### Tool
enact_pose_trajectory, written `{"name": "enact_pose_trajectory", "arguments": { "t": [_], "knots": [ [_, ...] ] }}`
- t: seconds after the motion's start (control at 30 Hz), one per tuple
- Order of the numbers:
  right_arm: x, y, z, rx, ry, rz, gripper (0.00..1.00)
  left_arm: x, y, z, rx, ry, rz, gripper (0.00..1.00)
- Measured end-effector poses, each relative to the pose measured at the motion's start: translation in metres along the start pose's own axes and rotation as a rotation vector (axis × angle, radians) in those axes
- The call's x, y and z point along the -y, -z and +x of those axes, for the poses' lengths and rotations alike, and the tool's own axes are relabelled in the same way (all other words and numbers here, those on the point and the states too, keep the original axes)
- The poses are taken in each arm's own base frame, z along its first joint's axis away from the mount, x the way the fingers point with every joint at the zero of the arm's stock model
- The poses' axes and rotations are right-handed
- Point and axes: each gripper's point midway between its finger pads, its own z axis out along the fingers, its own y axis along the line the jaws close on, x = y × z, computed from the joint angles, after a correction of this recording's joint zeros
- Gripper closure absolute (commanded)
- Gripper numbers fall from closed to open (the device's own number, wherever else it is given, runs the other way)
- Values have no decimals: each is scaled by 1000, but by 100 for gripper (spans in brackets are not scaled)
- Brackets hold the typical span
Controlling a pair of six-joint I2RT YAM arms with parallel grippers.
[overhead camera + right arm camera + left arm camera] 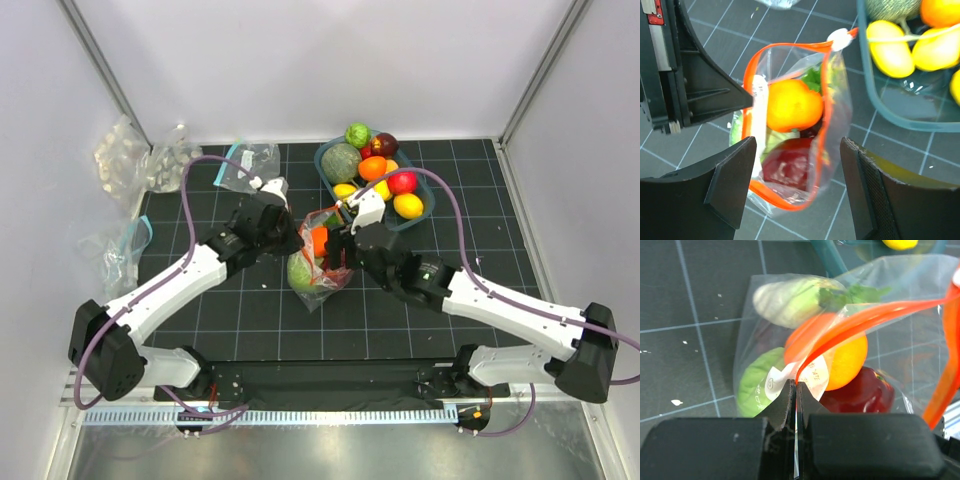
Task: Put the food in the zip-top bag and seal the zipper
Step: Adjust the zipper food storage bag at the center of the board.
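The zip-top bag stands on the mat between both grippers, its mouth open. In the left wrist view it holds a white oblong vegetable, an orange, a red apple and green cabbage. My left gripper is shut on the bag's edge at the orange-red zipper. My right gripper is open, hovering over the open mouth, above the orange and apple. The zipper rings the mouth.
A teal basket behind the bag holds more fruit, including lemons and a red apple. Clear bags with teal strips lie at the back left and far left. White walls enclose the mat.
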Motion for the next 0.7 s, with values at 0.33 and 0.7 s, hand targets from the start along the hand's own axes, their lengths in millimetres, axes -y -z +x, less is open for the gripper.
{"name": "enact_pose_trajectory", "arguments": {
  "t": [0.33, 0.7],
  "knots": [
    [24, 19, -22, 111, 28, 44, 25, -28, 4, -16, 66, 37, -79, 100],
    [33, -19, -14, 113, 189, 73, 14, -49, 1, -28, 124, 28, -175, 100]
  ]
}}
